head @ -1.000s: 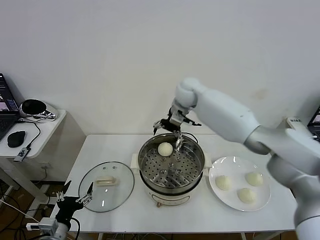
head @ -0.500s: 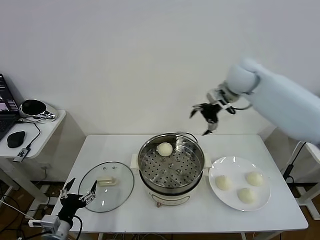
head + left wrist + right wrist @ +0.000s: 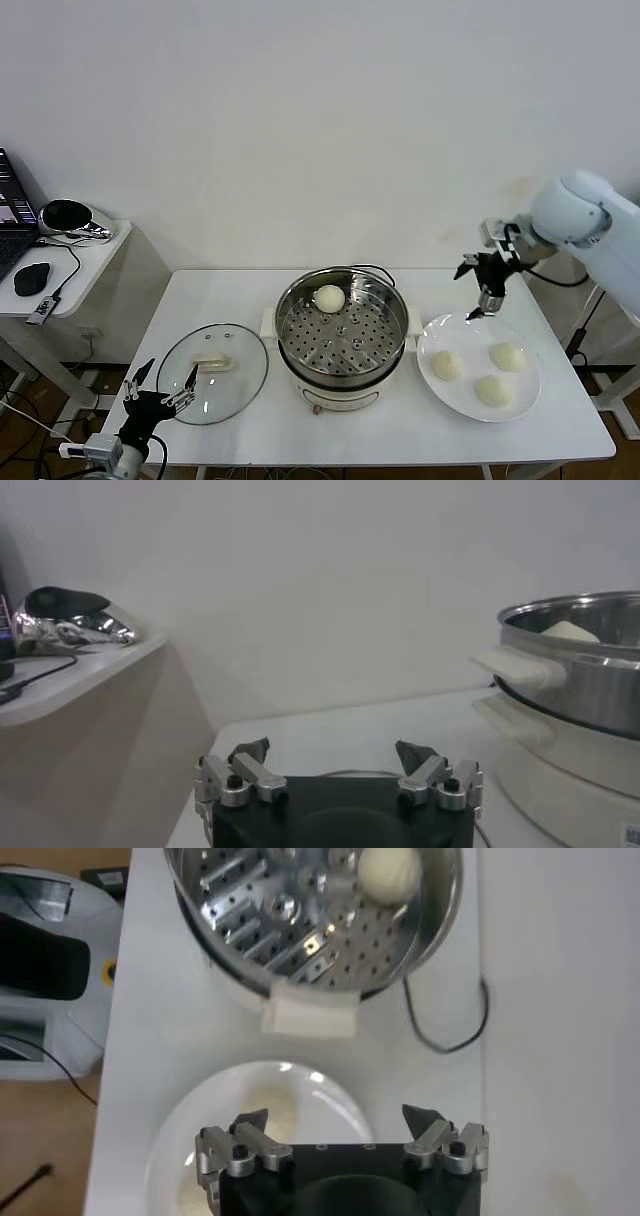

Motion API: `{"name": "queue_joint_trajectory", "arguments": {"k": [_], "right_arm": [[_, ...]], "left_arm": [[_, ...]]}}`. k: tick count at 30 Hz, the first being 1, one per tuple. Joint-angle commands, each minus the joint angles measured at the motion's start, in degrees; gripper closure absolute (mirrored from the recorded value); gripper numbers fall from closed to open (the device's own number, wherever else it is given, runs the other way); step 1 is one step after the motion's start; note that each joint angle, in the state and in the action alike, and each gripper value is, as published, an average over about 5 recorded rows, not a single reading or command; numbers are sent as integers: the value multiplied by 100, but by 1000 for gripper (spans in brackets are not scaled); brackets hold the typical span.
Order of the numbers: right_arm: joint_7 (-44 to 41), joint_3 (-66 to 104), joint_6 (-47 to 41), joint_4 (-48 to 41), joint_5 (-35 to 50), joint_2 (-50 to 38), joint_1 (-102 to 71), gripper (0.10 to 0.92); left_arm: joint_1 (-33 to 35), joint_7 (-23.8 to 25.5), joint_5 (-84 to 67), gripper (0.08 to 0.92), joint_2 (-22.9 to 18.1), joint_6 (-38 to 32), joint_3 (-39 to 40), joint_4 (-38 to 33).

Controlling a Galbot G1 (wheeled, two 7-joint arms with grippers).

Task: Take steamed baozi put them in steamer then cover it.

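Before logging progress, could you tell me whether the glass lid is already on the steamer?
No, the lid lies on the table beside the open steamer.

The right gripper (image 3: 340,1133) is open and empty above the white plate (image 3: 300,1083). A pale shape on the plate, probably a bun (image 3: 268,1116), lies partly hidden by a finger. The steamer (image 3: 310,908) holds one bun (image 3: 388,872) on its perforated tray.

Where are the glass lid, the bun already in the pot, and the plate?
glass lid (image 3: 212,372), head view, on the glass beside its handle
bun in the pot (image 3: 330,297), head view, its top
plate (image 3: 432,337), head view, bare left rim
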Motion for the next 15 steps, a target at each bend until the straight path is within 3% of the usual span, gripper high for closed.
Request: {"name": "queue_joint_trajectory", "arguments": {"k": [1, 15], "right_arm": [[241, 625, -93, 166, -398, -258, -1160, 203], [474, 776, 668, -871, -1086, 653, -1831, 203]], "left_arm": [[27, 3, 44, 177, -40, 2, -2, -31], [53, 57, 80, 177, -94, 29, -43, 9]]}}
